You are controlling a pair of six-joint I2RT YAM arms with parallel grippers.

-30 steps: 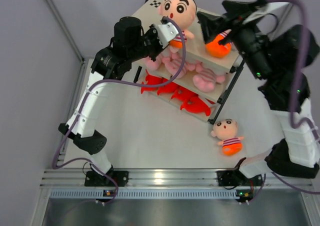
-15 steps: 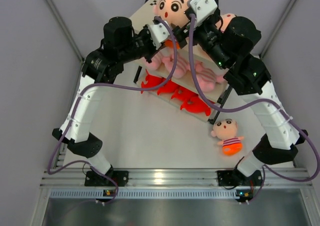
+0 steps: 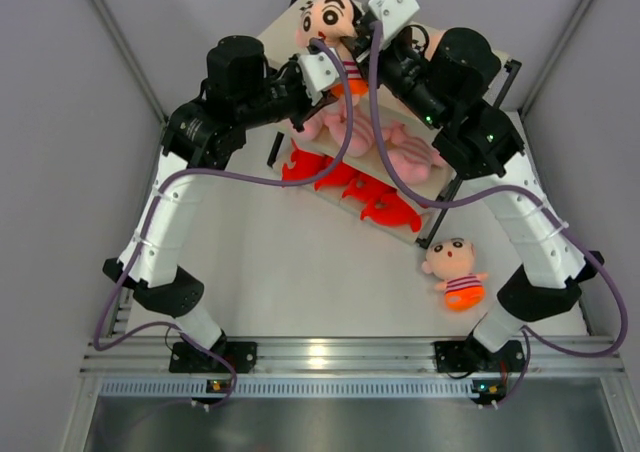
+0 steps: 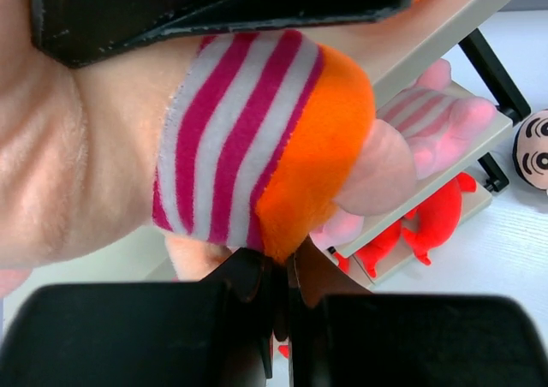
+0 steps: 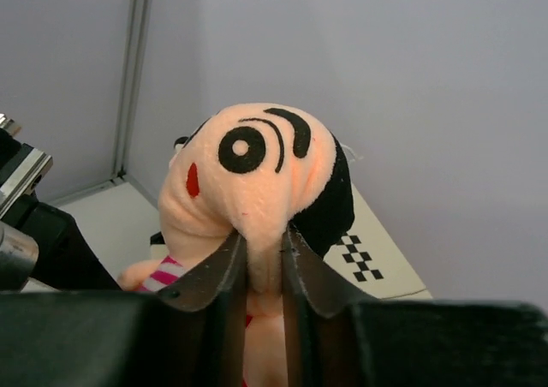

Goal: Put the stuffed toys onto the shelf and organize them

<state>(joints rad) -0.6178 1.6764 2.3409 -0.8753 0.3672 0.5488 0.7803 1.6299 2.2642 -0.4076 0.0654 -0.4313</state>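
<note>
Since the earlier frames, the right arm has swung in from the right side of the shelf (image 3: 290, 22) to the boy doll (image 3: 328, 17) on the top board, and the doll's head has tipped toward the left.

The right gripper (image 3: 357, 34) is clamped on a fold of the doll's face, with both fingers pressed into the plush in the right wrist view (image 5: 261, 258). The left gripper (image 3: 343, 82) has its jaws drawn almost together on the lower edge of the doll's orange shorts (image 4: 278, 293).

The doll sits at the front edge of the top board, beside the checkered strip (image 5: 360, 258). Pink plush animals (image 3: 400, 157) lie on the middle tier and red toys (image 3: 365, 187) on the bottom tier. A second doll (image 3: 455, 270) lies face-up on the table (image 3: 300, 272), near the shelf's front right leg.
</note>
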